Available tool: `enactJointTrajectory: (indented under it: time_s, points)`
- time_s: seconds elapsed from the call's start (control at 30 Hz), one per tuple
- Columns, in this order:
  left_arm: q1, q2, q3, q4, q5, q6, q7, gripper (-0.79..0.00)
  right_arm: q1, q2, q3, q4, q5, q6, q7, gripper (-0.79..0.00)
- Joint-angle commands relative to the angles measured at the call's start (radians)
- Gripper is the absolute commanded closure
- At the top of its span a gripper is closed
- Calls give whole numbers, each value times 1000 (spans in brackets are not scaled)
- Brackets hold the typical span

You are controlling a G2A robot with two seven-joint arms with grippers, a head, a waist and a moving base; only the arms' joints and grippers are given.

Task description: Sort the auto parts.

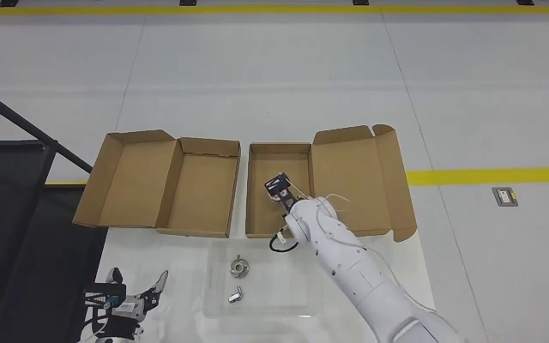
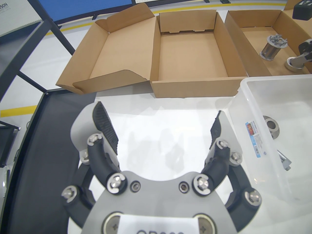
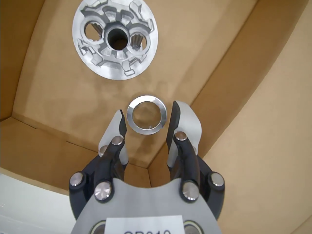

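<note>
Right pincer (image 3: pixel 148 116): jaws parted, holding nothing, flanking the ring (image 3: pixel 147 102) (one pad nearly touching).
Ring: flat on the cardboard box (image 3: pixel 219 49) floor.
Left pincer (image 2: pixel 158 109): wide open, empty, above the counter (image 2: pixel 170 98).
Risk: lifting askew may drag the ring.

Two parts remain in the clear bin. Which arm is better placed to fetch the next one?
Left, probably. The left pincer is open and empty beside the clear bin, close to the round part inside. The right pincer is down in the cardboard box, open around the ring.
</note>
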Motion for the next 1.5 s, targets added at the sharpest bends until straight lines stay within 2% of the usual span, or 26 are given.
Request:
enactJointTrajectory:
  time_s: [0.0, 0.13, 0.27, 0.4, 0.53, 0.57, 0.6, 0.67, 0.7, 0.83, 0.97, 1.03, 1.23, 1.33, 1.47]
  points:
    - [0, 0, 0, 0, 0, 0, 0, -785, -15, 7, 9, -42, -16, -9, -9, -391]
    - [0, 0, 0, 0, 0, 0, 0, -785, -99, 38, 48, -226, -70, -35, 6, -385]
    - [0, 0, 0, 0, 0, 0, 0, -785, -277, 91, 132, -547, -141, -121, 38, -385]
    - [0, 0, 0, 0, 0, 0, 0, -785, -477, 136, 223, -863, -177, -262, 52, -382]
    - [0, 0, 0, 0, 0, 0, 0, -785, -610, 163, 266, -1055, -174, -426, 6, -391]
    - [0, 0, 0, 0, 0, 0, 0, -785, -631, 170, 272, -1085, -169, -485, -12, -406]
    - [-3, 0, 2, -5, -3, -11, 2, -785, -649, 176, 280, -1110, -170, -544, -28, -499]
    - [-2, 1, -3, -16, 16, -46, 13, -785, -674, 189, 291, -1151, -175, -670, -54, -767]
    - [-2, 3, -9, -26, 36, -57, 17, -785, -689, 195, 300, -1169, -180, -712, -76, -785]
    - [-19, 12, -38, -85, 144, -126, -6, -785, -742, 223, 324, -1245, -227, -927, -154, -785]
    - [-50, 29, -83, -160, 262, -276, -99, -785, -801, 251, 368, -1330, -287, -1085, -248, -785]
    - [-76, 37, -103, -200, 301, -351, -141, -785, -833, 271, 372, -1369, -334, -1085, -307, -785]
    - [-170, 64, -110, -298, 395, -675, -309, -785, -922, 349, 457, -1439, -451, -1085, -561, -785]
    - [-220, 71, -80, -311, 437, -740, -365, -785, -963, 389, 546, -1429, -480, -1085, -700, -785]
    - [-220, 71, -80, -311, 437, -740, -365, -785, -963, 389, 546, -1429, -480, -1085, -700, -785]
